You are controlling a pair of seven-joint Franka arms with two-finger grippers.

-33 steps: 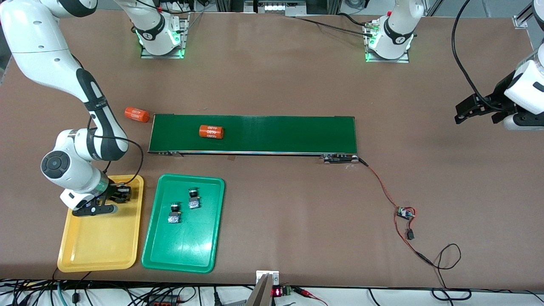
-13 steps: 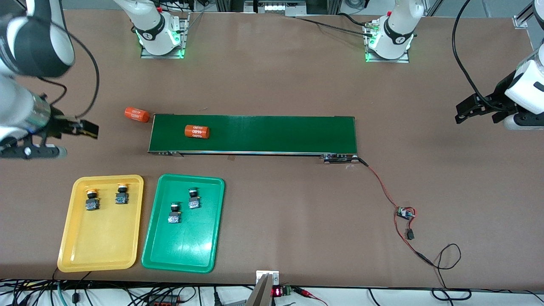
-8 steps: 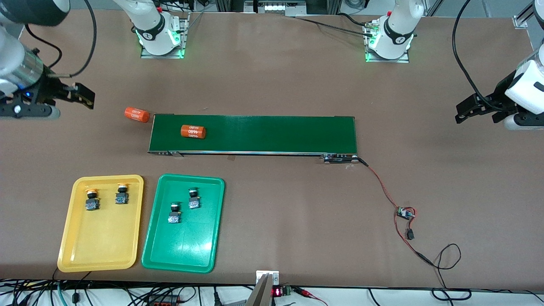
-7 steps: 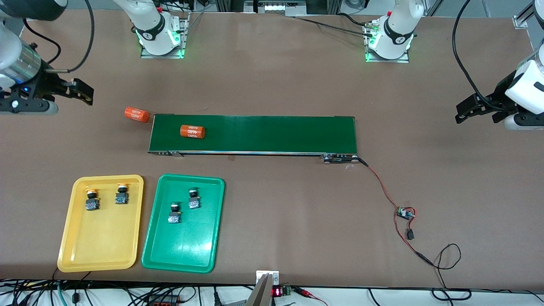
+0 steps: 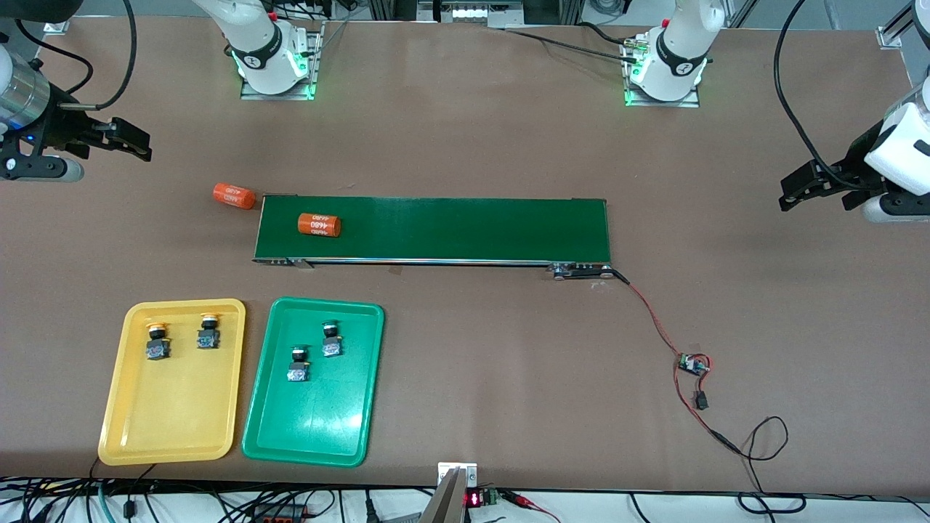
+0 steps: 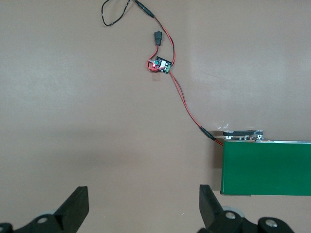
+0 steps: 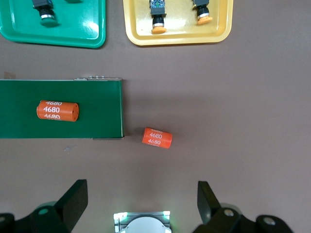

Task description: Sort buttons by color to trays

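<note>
On the yellow tray (image 5: pixel 131 428) both yellow buttons (image 5: pixel 157 341) now sit; right gripper (image 5: pixel 123 145) has withdrawn, spread and empty (left gripper (image 5: pixel 814 190) likewise, waiting): sorting looks finished.

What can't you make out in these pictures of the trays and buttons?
- Green tray: right wrist view, cut off by the edge; no green button fully shows.
- Yellow buttons: right wrist view, bodies cut off by the edge.
- Button markings: front view, too small.
- Trays: left wrist view, out of frame.
</note>
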